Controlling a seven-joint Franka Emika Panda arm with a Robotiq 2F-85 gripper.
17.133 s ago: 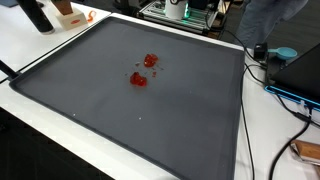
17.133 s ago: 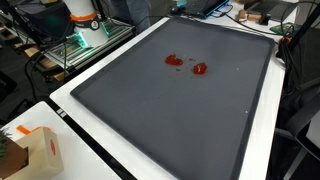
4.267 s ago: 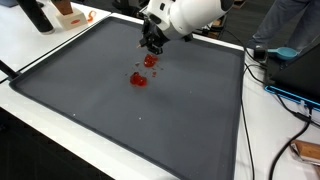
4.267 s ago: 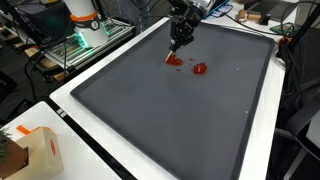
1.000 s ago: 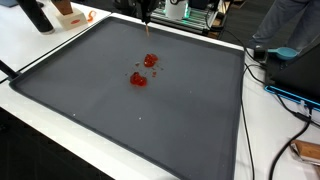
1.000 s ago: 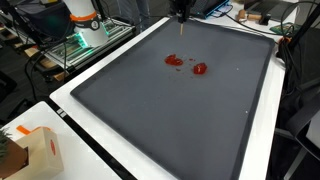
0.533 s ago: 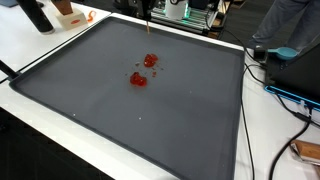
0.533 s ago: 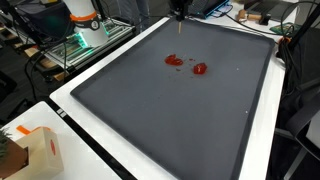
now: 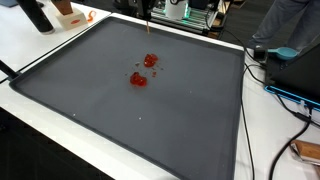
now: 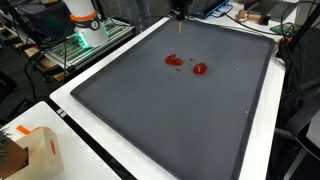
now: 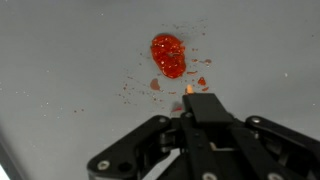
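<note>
Pincer (image 11: 203, 102) closed on a thin stick (image 11: 188, 90), orange tip pointing down. It hangs high above the part of the grey mat far from both exterior cameras. Stick judged light, stiff and prone to twisting in the grip, so best held at its upper end, as here. Red blobs (image 9: 138, 79) lie on the mat below, clear of the stick. They look soft and wet and would likely smear. Wrist view shows one blob (image 11: 168, 55) with fine splatter. Both exterior views show two, plus the height gap.
</note>
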